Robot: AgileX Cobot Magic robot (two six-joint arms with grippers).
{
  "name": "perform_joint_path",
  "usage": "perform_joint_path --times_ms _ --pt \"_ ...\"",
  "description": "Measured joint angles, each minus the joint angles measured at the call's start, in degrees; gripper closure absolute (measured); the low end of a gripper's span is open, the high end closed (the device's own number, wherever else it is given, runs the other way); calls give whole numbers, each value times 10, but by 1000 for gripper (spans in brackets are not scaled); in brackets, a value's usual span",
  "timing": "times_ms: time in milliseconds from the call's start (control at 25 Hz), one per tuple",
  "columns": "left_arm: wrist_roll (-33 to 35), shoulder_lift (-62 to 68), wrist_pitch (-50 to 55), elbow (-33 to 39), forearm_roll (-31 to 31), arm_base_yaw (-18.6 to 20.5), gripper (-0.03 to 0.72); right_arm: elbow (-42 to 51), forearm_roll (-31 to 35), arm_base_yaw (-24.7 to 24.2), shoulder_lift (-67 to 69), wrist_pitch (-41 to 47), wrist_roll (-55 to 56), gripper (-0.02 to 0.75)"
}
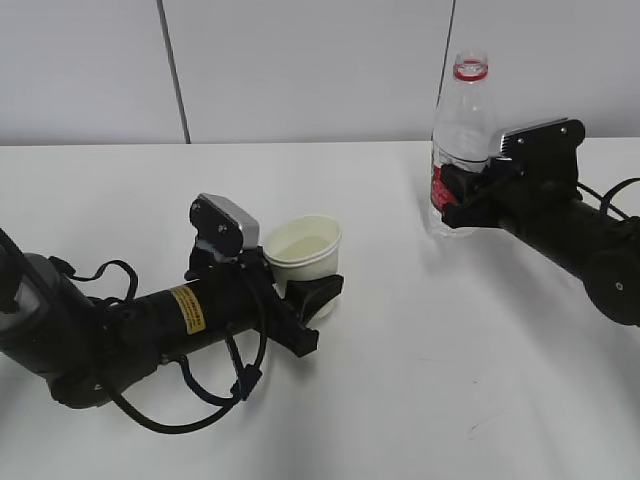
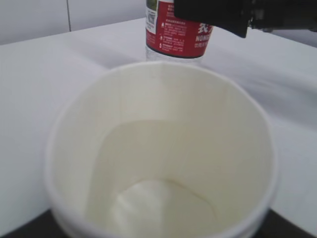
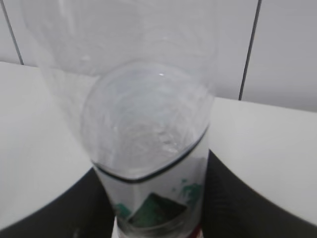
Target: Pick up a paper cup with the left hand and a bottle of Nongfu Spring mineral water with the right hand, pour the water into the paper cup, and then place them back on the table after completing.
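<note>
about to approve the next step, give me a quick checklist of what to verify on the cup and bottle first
1. White paper cup sits between the fingers of the left gripper: ok.
2. Cup upright, mouth up: ok.
3. Liquid already in the cup: ok, a pale pool shows at the bottom.
4. Clear plastic bottle with red label held by the right gripper: ok.
5. Bottle upright, red neck ring on top, no cap: ok.
6. Bottle base resting on the white table: cannot tell.
</note>
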Motion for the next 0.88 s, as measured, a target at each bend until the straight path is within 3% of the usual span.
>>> perform_joint_path --times_ms 400,880 --pt "7 -1 25 0 -40 15 312 0 1 0 -1 51 67 402" --pt "24 -1 27 0 -53 94 312 0 -8 0 -1 51 112 402"
